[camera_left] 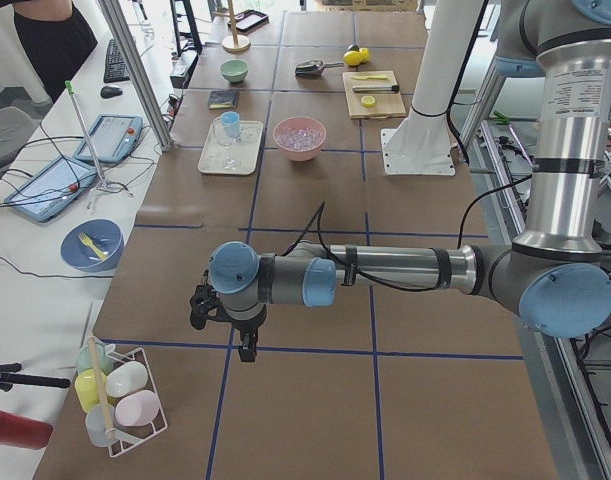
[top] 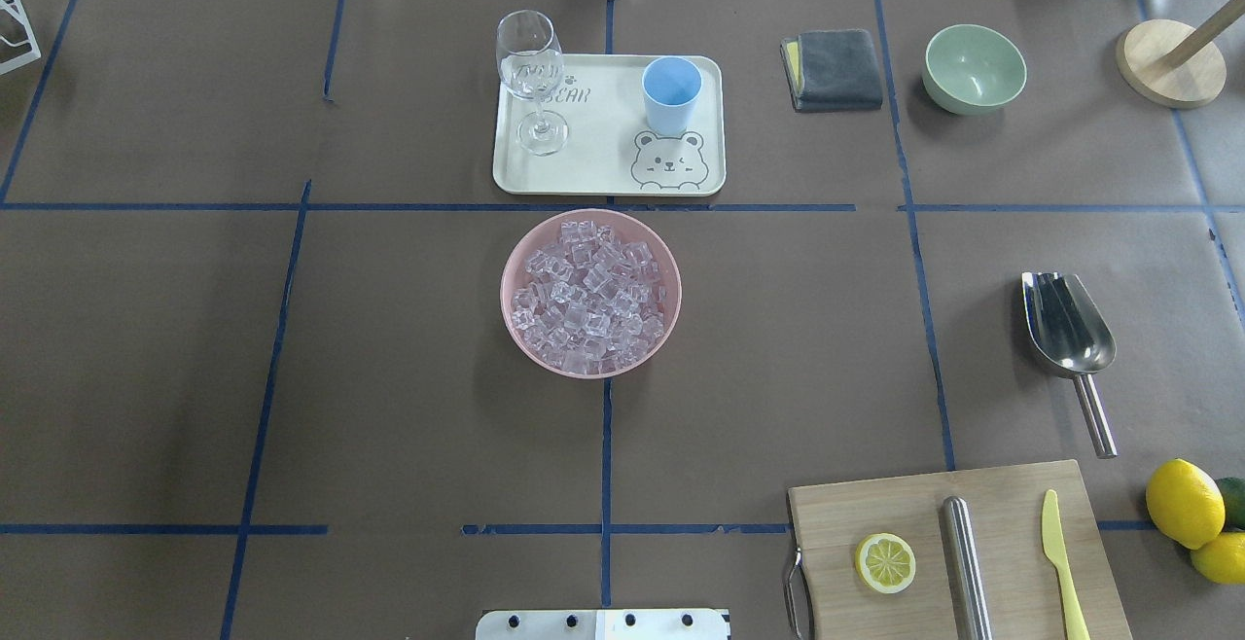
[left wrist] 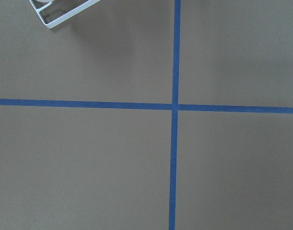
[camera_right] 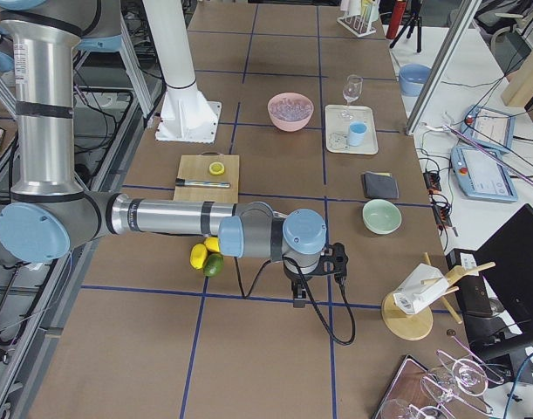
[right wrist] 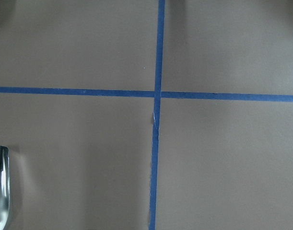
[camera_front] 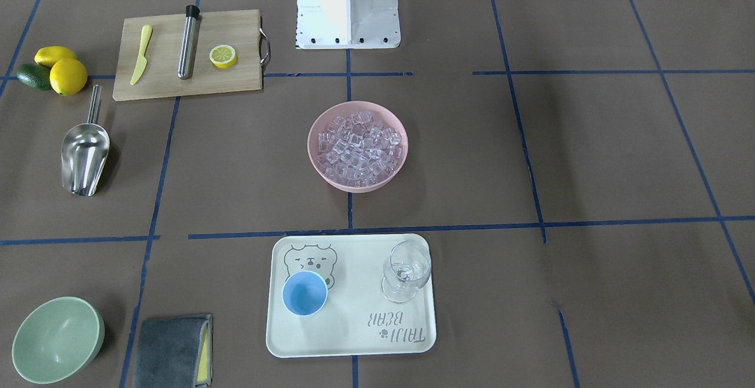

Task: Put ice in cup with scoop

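By my reading, nothing is done yet. The left tool hangs over bare desk at the left end; I cannot tell whether it is spread or pressed together. At centre the ice, clear glassy cubes, fills a matte pink bowl. Beyond it, slightly right, the smooth light-blue plastic cup stands upright and empty on a cream tray. Well right lies the scoop, untouched: polished steel, deep trough, thin rod handle. The right tool hovers past it, and again I cannot tell its state.
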Robot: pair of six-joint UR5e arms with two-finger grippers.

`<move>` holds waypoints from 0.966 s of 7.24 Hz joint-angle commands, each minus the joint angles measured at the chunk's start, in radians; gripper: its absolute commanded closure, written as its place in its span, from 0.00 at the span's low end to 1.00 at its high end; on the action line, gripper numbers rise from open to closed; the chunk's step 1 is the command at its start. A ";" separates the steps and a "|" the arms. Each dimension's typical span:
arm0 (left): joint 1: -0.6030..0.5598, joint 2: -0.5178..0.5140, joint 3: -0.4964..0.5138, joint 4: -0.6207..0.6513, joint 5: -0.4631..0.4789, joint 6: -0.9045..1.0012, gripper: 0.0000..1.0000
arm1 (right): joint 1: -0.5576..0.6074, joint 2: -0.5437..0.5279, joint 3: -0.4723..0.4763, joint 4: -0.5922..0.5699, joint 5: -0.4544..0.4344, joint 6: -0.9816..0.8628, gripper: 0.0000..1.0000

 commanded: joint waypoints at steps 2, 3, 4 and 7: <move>0.001 -0.001 0.001 -0.009 -0.002 0.006 0.00 | 0.000 0.008 0.001 0.000 0.000 0.003 0.00; 0.001 0.001 -0.001 -0.065 0.000 0.000 0.00 | 0.000 0.014 -0.001 0.000 0.000 0.007 0.00; 0.004 -0.001 0.001 -0.148 -0.002 0.000 0.00 | -0.001 0.031 0.001 0.000 0.003 0.007 0.00; 0.071 -0.050 -0.022 -0.323 -0.009 0.008 0.00 | -0.038 0.077 0.001 0.000 0.003 0.006 0.00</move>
